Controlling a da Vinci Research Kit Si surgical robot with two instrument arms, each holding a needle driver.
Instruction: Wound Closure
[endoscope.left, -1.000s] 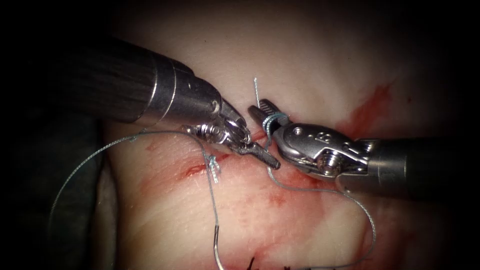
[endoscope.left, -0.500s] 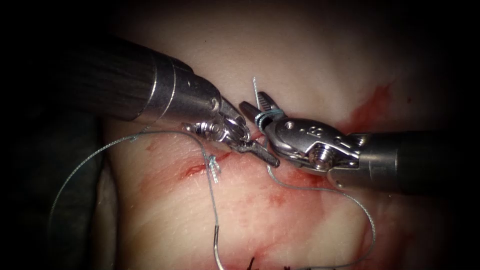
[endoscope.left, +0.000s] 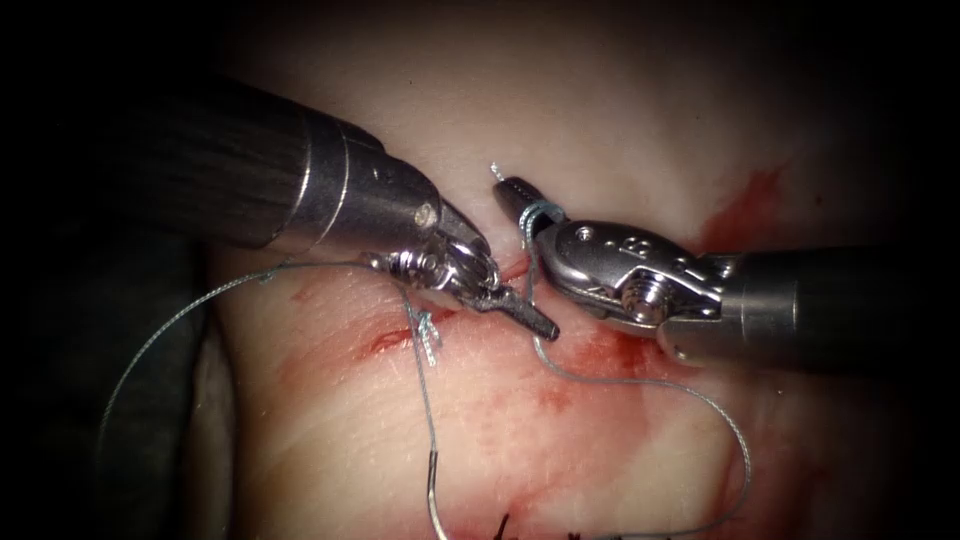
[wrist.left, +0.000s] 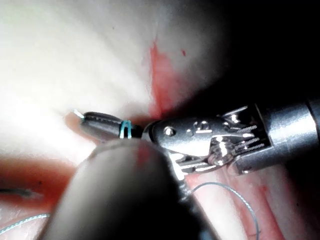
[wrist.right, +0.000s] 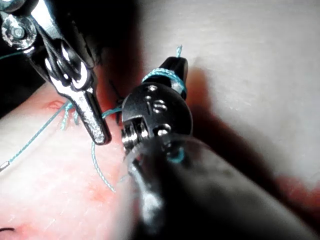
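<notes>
Endoscope, left tool: the left tool (endoscope.left: 520, 308) lies over the cut (endoscope.left: 400, 338), jaws closed; they seem to pinch the thread (endoscope.left: 640, 380) where it rises to the other tool, though the contact is hard to make out.
Endoscope, right tool: the right tool (endoscope.left: 520, 196) has its jaws clamped on the tail (endoscope.left: 495, 172), whose short end sticks out past the tip. Turns of thread sit round the jaws.
Endoscope, needle: the needle (endoscope.left: 432, 490) lies free on the tissue (endoscope.left: 620, 120), held by neither tool and not in the tissue, well below the cut; only its thread end shows.
Endoscope, look: a finished knot (endoscope.left: 427, 335) sits on the cut's left part. Red fluid (endoscope.left: 600, 355) stains the right part.
Left wrist view: the right tool (wrist.left: 102, 125) is closed, with two pale blue turns round it.
Right wrist view: the left tool (wrist.right: 95, 125) is closed, and thread runs from it toward the right tool (wrist.right: 170, 70).
Doing it well: judged from this, the grip on the tail should stay firm and the turns snug, with the pull kept level so that the tissue is not torn.
</notes>
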